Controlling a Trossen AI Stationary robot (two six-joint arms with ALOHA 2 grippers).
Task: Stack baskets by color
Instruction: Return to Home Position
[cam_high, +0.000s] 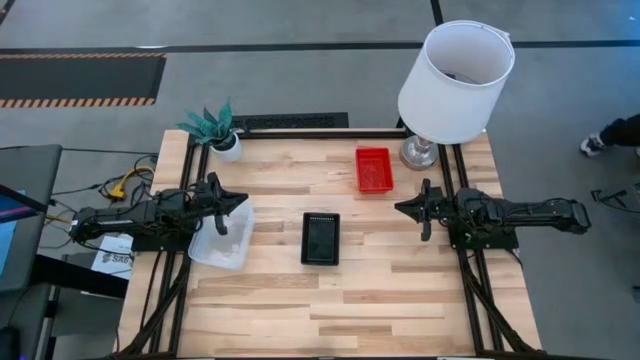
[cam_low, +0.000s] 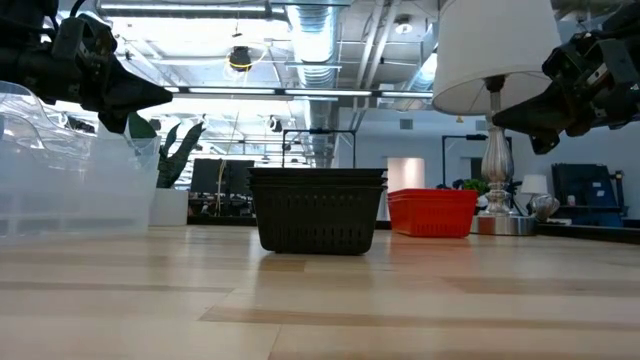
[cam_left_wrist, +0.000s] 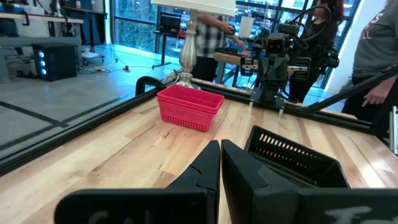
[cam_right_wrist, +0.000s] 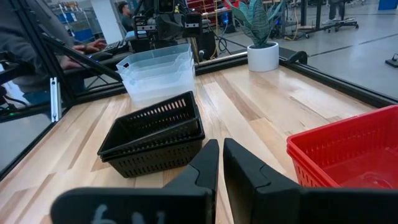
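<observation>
A stack of black baskets rests on the middle of the wooden table, also seen in the right wrist view. A stack of red baskets stands at the far right, near the lamp. A stack of clear baskets sits at the left. My left gripper hangs shut and level above the clear stack's far edge, apart from it. My right gripper hangs slightly open and level at the table's right, between the red and black stacks and clear of both.
A white lampshade on a metal lamp stands at the far right corner beside the red stack. A small potted green plant stands at the far left corner. Bare wood lies along the near edge. People stand beyond the table.
</observation>
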